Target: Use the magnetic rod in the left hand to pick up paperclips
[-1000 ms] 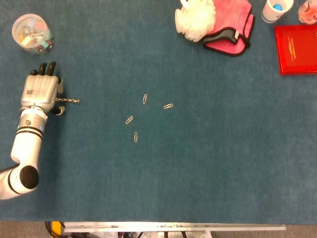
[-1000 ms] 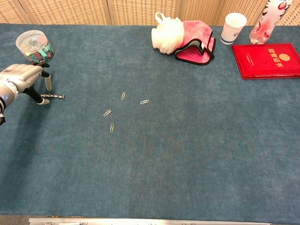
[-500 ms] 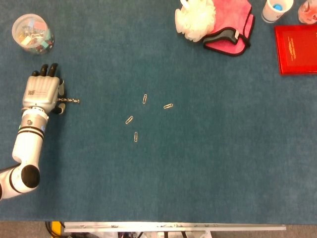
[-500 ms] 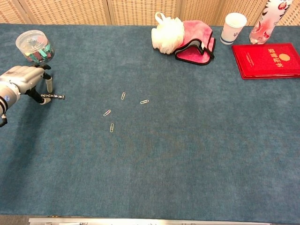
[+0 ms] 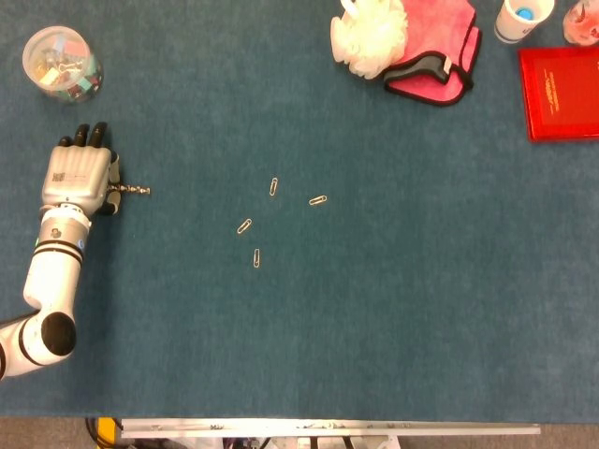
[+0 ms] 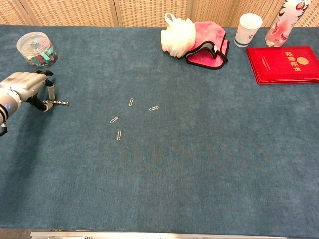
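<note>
A thin metal magnetic rod (image 5: 131, 190) (image 6: 58, 102) lies flat on the blue table mat, pointing right. My left hand (image 5: 77, 176) (image 6: 24, 85) sits at the rod's left end, palm down. A fingertip and the thumb (image 6: 45, 106) come down on either side of that end; whether they pinch it I cannot tell. Several paperclips lie loose to the right of the rod, apart from it: one (image 5: 273, 186), one (image 5: 318, 199), one (image 5: 244, 225) and the nearest to me (image 5: 256, 257). My right hand shows in neither view.
A clear jar of clips (image 5: 62, 63) (image 6: 37, 49) stands just beyond my left hand. At the back are a white bath sponge (image 5: 368, 36), a pink cloth (image 5: 440, 42), a paper cup (image 6: 247, 28), a bottle (image 6: 286, 17) and a red booklet (image 5: 562, 91).
My left hand has settled slightly lower and its finger and thumb have drawn closer around the rod's left end. The rod and the paperclips have not moved.
</note>
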Available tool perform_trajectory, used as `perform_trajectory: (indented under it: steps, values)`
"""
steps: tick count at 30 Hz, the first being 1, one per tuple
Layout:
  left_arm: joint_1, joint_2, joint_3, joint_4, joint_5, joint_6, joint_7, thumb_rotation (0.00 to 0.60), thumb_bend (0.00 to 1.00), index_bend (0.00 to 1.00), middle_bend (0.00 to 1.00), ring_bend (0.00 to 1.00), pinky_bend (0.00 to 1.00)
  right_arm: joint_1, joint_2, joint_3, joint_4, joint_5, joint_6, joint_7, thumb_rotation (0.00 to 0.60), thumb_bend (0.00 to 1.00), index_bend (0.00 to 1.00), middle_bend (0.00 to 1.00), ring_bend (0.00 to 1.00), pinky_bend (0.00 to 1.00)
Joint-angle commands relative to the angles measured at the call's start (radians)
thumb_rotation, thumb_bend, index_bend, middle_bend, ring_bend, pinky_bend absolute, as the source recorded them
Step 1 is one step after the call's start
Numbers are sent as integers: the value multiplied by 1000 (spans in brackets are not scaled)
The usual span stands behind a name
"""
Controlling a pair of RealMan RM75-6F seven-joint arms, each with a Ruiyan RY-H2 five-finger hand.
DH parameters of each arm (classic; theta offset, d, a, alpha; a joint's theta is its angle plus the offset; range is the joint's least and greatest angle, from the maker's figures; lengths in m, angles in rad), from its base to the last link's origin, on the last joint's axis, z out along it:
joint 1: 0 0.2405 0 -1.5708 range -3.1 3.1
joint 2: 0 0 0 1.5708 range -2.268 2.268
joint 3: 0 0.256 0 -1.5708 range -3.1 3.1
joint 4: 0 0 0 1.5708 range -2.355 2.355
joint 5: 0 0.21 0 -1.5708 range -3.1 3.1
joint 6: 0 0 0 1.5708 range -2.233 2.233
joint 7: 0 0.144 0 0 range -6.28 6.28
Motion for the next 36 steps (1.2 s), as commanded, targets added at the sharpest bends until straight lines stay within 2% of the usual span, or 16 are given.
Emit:
perform_trajectory:
  steps: [1,21,36]
  values:
    - [1,-1,1,2,0,0,0,600,352,471,63,26,157,0,0,0,0,0,1,0,600,202,213,184,116,328]
    - [5,-1,1,-6,11,22,1,600,355,548,70,26,157,-1,0,1,-2,-1,3,-1,600,202,213,184,116,328]
    - [18,88,15,-199,106,135,47,600,355,556,72,26,157,-2,1,-1,-5,-7,5,-1,600,201,213,184,116,328]
